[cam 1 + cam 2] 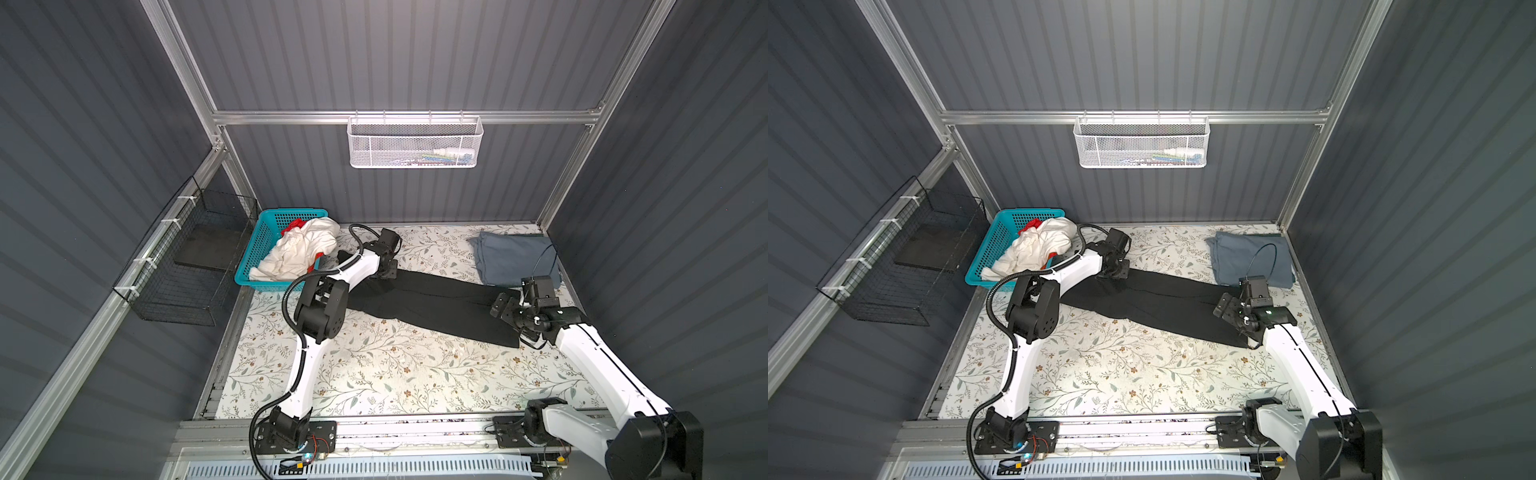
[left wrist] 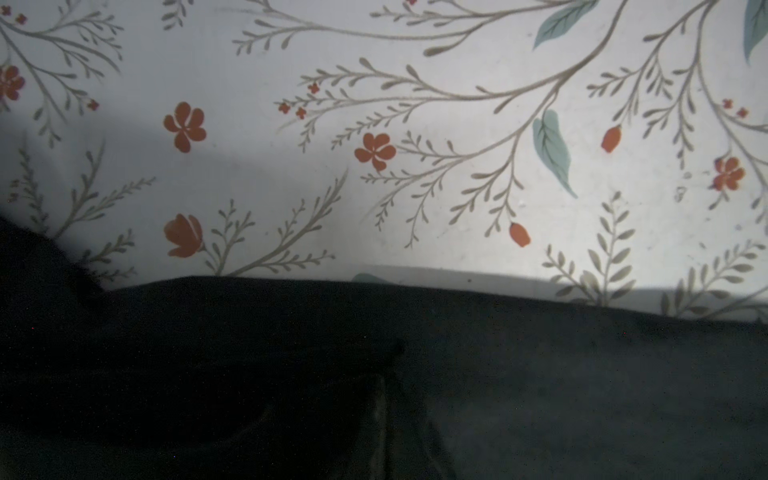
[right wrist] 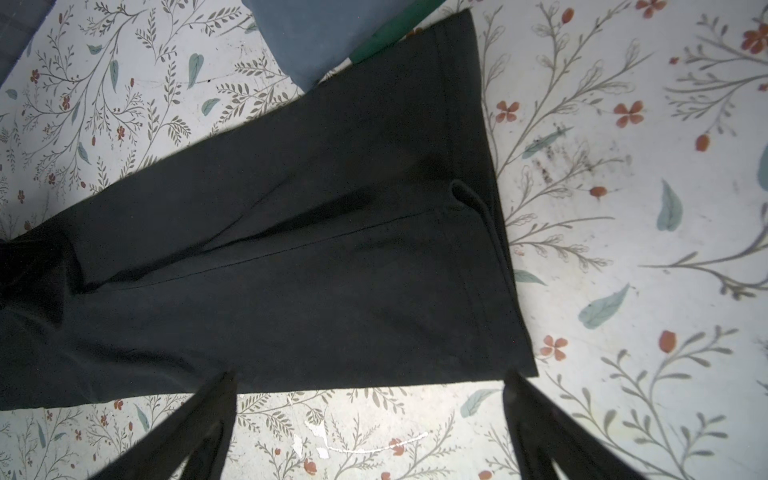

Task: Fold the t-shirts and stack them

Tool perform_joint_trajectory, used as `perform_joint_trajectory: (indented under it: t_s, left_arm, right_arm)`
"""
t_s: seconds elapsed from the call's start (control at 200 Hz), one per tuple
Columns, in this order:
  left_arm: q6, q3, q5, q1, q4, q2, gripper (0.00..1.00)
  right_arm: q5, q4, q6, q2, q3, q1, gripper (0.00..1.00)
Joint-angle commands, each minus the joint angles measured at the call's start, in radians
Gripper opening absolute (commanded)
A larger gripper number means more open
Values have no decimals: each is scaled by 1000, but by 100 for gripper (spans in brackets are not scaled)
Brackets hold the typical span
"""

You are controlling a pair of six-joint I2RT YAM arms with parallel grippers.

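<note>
A large black t-shirt (image 1: 432,305) (image 1: 1163,299) lies as a long narrow strip slanting across the floral table. My left gripper (image 1: 388,272) (image 1: 1119,270) is down on its far left end. In the left wrist view the gripper (image 2: 386,395) is shut, with black cloth (image 2: 540,374) bunched around it. My right gripper (image 1: 505,305) (image 1: 1225,309) hovers over the shirt's right end (image 3: 332,249). It (image 3: 370,382) stands open, nothing between the fingers. A slate blue-grey t-shirt (image 1: 511,257) (image 3: 316,37) lies folded at the back right. White (image 1: 303,249) and red (image 1: 295,226) t-shirts are piled in the basket.
The teal basket (image 1: 257,245) stands at the back left corner. A black wire basket (image 1: 183,266) hangs on the left wall and a white mesh one (image 1: 415,143) on the back rail. A green cloth edge (image 3: 390,29) shows beside the blue-grey shirt. The floral table cover (image 1: 395,374) lies bare in front.
</note>
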Motion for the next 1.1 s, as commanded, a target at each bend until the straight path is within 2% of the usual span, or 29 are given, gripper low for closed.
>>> perform_joint_trajectory:
  t_s: [0.0, 0.4, 0.765, 0.91, 0.925, 0.96, 0.985, 1.095]
  left_arm:
    - [5, -11, 9, -5, -9, -34, 0]
    - [-11, -117, 80, -7, 128, -144, 0]
    - [2, -125, 121, -11, 203, -145, 0]
    - [3, -39, 74, -11, 128, -87, 0]
    - [3, -34, 67, -11, 118, -83, 6]
    - [-2, -16, 36, -11, 102, -76, 29]
    - [-3, -12, 20, -11, 94, -77, 40]
    - [-8, -54, -51, -11, 131, -131, 64]
  right_arm:
    - [11, -9, 8, 1, -15, -5, 99]
    - [13, -7, 13, -1, -26, -7, 99]
    - [15, -2, 10, 1, -33, -8, 99]
    - [15, -6, 7, -1, -34, -9, 99]
    - [14, -5, 5, -1, -34, -9, 99]
    - [12, -4, 2, -1, -35, -8, 99]
    - [12, -5, 0, -1, -34, -8, 99]
    - [10, -13, -12, 0, -26, -8, 99]
